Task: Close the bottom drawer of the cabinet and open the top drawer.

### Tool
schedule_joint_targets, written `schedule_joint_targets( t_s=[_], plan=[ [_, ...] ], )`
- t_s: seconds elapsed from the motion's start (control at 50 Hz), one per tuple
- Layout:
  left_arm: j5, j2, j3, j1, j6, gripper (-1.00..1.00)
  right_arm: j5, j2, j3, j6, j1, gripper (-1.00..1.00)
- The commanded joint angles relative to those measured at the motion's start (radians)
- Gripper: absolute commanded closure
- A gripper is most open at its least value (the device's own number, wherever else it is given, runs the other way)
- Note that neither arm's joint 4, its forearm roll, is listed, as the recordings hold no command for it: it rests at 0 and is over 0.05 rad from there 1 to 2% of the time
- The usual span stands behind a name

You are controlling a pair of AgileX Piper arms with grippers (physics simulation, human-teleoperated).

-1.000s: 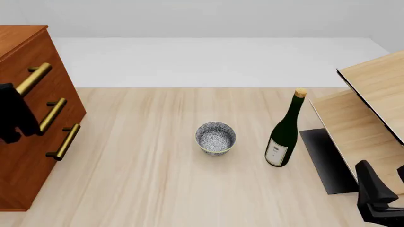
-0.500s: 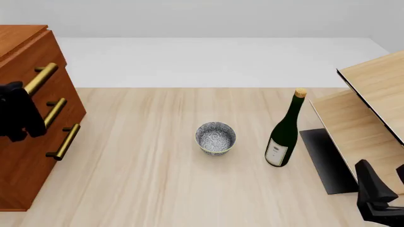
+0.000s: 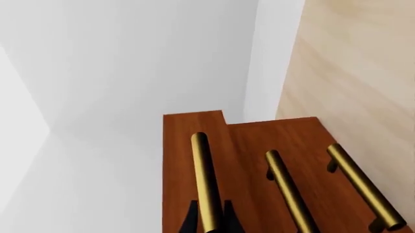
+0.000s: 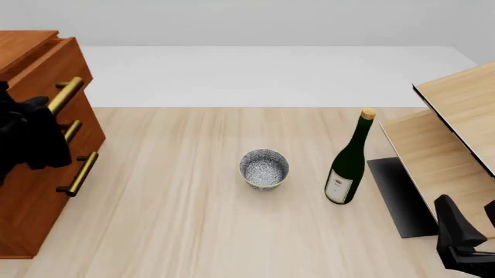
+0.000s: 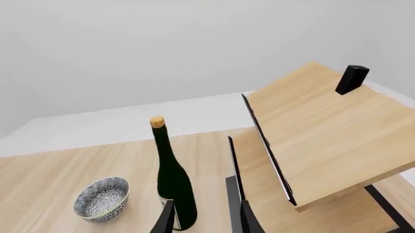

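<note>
The left tool (image 4: 43, 124) is clenched on the top drawer's (image 4: 43, 72) handle (image 3: 206, 187) at the cabinet (image 4: 31, 191); that drawer juts slightly, the bottom drawer (image 4: 39, 202) looks flush. Opening is in hand: next, a straight outward pull. The right tool (image 5: 202, 219) rests released, well away

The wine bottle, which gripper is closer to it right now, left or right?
Right. The right gripper sits low at the table's near right edge, beside the wine bottle. The left gripper is across the table, at the top drawer's handle on the cabinet.
</note>
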Motion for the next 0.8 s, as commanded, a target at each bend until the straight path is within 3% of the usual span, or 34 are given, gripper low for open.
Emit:
schedule_joint_targets(
  t_s=[0.02,0.8],
  plan=[
    [-0.037,0.054,-0.053,-0.069,0.014,1.00,-0.002,0.002,0.001,0.005,-0.001,-1.00],
    [-0.036,0.067,-0.060,-0.113,0.000,1.00,-0.009,0.012,0.001,0.012,-0.001,-1.00]
  ],
)
